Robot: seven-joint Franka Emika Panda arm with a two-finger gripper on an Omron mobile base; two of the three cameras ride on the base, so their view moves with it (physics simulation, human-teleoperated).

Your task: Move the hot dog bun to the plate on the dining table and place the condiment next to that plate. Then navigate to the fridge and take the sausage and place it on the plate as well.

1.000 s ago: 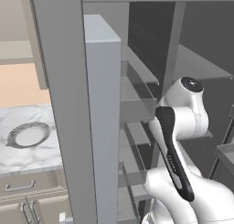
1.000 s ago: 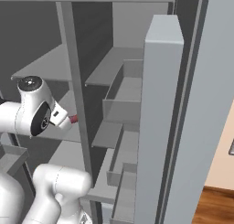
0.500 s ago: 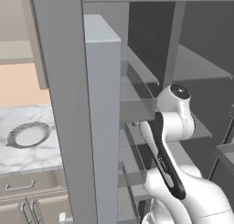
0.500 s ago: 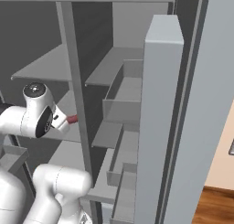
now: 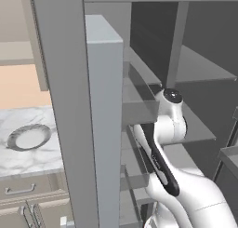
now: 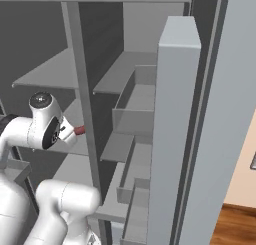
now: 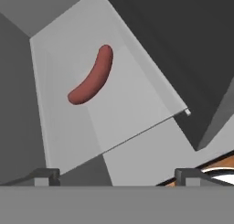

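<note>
the sausage (image 7: 91,77) is lying alone on a grey shelf (image 7: 68,141) inside the fridge (image 6: 175,114), possibly toward its far end; the gripper (image 7: 117,176) is hovering wide open, holding nothing.

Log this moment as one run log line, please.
stage: reaching into fridge | pincer: open, empty | sausage: lying on grey shelf, ahead of pincer, not touched | next: likely close in and grasp
</note>
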